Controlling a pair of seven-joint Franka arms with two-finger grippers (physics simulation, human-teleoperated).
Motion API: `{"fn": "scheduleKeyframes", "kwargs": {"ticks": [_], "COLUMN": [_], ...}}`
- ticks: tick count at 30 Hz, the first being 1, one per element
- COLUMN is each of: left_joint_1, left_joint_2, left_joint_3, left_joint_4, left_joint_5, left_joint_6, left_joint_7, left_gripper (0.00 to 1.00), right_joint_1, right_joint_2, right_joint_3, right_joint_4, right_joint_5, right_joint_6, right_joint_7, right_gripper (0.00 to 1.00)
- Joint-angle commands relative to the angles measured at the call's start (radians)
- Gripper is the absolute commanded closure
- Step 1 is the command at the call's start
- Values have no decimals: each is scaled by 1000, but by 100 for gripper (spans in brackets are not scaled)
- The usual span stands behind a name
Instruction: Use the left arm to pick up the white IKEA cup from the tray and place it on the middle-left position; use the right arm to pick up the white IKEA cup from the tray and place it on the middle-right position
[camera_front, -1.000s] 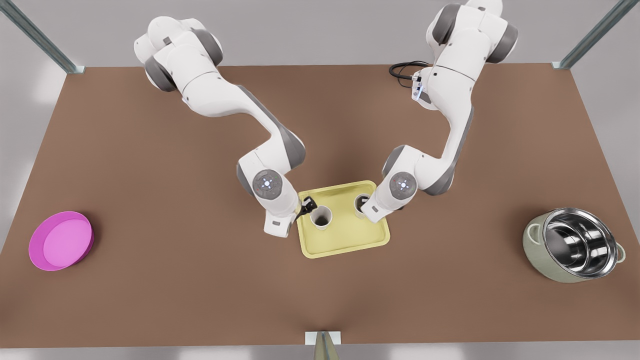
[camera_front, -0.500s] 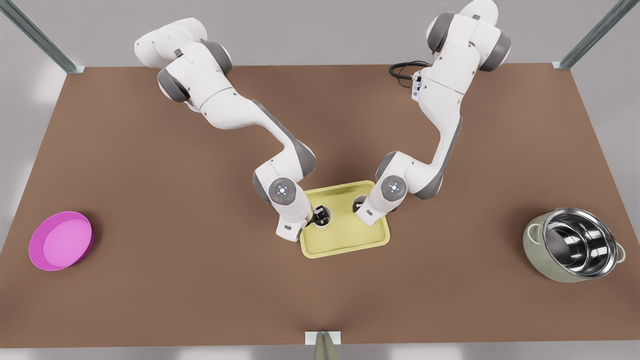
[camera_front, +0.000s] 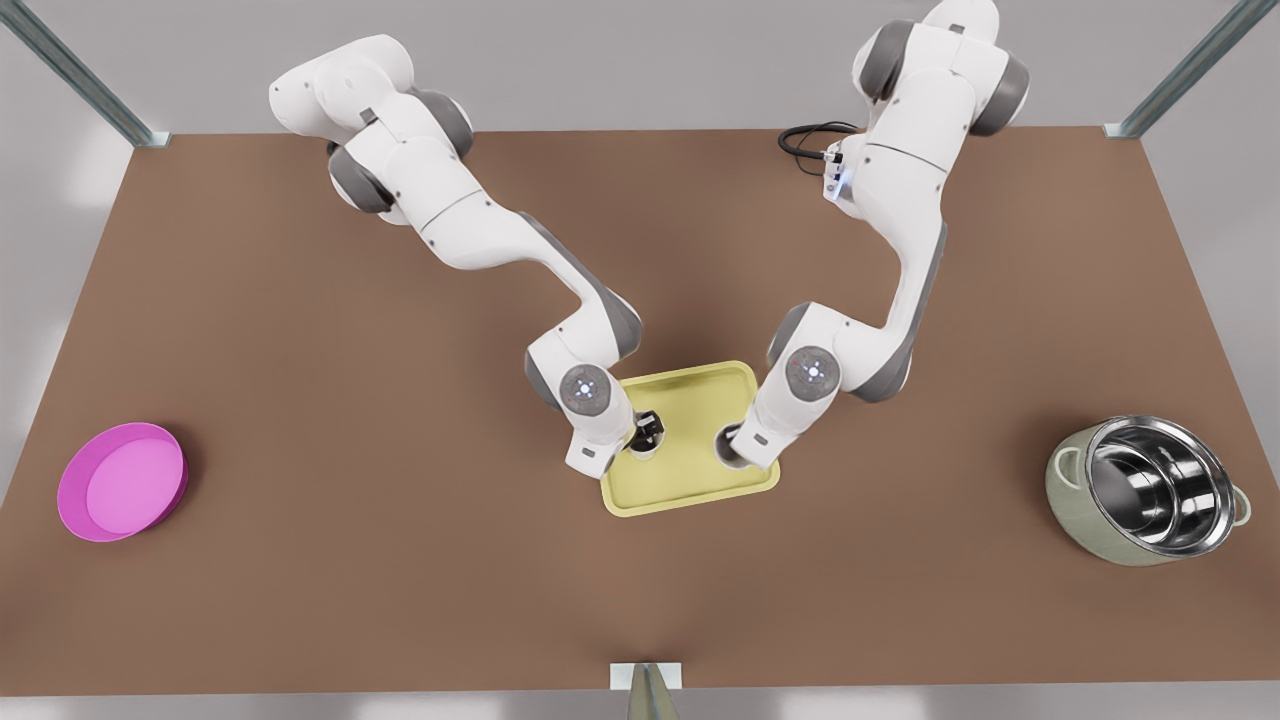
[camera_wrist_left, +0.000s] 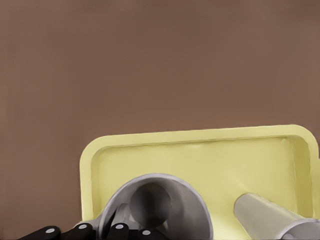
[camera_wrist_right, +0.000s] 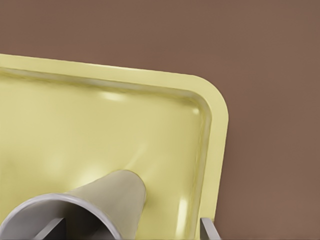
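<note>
1. Now our left gripper (camera_front: 645, 432) has moved in, one of its fingers (camera_wrist_left: 120, 231) inside the left white cup (camera_front: 643, 441); grip unclear.
2. Our right gripper (camera_front: 735, 447) has slid its right white cup (camera_front: 729, 449) forward on the pale yellow rimmed tray (camera_front: 690, 400); its grip we cannot tell either.

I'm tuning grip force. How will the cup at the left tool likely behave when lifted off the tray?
The cup looks rigid and thin-walled, so probably light. Its glossy wall may slip in the left tool. Tall, tapering toward its base, it could tip on the tray if nudged.

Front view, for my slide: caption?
Both claws at cups on yellow tray.
</note>
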Motion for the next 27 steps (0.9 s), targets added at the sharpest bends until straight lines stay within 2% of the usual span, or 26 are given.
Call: {"fn": "scheduleKeyframes", "kwargs": {"ticks": [1, 2, 4, 5, 7, 8, 11, 13, 15, 17, 18, 19, 22, 24, 27], "left_joint_1": [5, 46, 153, 220, 290, 304, 302, 299, 295, 295, 295, 289, 287, 287, 289], "left_joint_2": [-1, 4, 9, 19, 59, 79, 104, 114, 119, 121, 121, 121, 122, 122, 122], "left_joint_3": [78, 123, 123, 121, 117, 117, 114, 112, 112, 112, 112, 112, 112, 112, 112], "left_joint_4": [36, 48, 53, 53, 50, 53, 59, 59, 56, 53, 53, 53, 52, 52, 53], "left_joint_5": [29, 28, 20, 12, -119, -119, -123, -119, -118, -116, -115, -115, -113, -113, -115], "left_joint_6": [-33, -22, -1, 50, 143, 148, 198, 198, 220, 231, 231, 232, 232, 232, 232], "left_joint_7": [-7, 73, 238, 347, 521, 527, 521, 521, 519, 521, 519, 518, 518, 518, 518], "left_gripper": [89, 89, 89, 89, 89, 89, 89, 89, 89, 86, 47, 0, 0, 0, 0], "right_joint_1": [1, 4, 6, 4, 1, -11, -12, -14, -68, -196, -242, -279, -404, -440, -451], "right_joint_2": [0, 0, 0, 0, -2, -2, -5, -17, -97, -194, -221, -237, -234, -205, -134], "right_joint_3": [1, 1, -1, -1, 10, 30, 38, 39, 39, 42, 41, 33, 15, -33, -67], "right_joint_4": [0, -11, -13, -11, -11, -11, -8, -7, -2, 0, 1, 1, 12, 13, 9], "right_joint_5": [1, 1, 7, 8, 12, 13, 13, 13, 12, 8, 5, -1, -7, -54, -65], "right_joint_6": [2, 2, -3, -11, -27, -38, -72, -95, -256, -478, -546, -587, -598, -488, -445], "right_joint_7": [55, 57, 60, 59, 57, 57, 57, 57, 10, -220, -308, -388, -668, -825, -908], "right_gripper": [1, 7, 25, 48, 72, 88, 100, 100, 100, 100, 100, 100, 100, 100, 100]}}
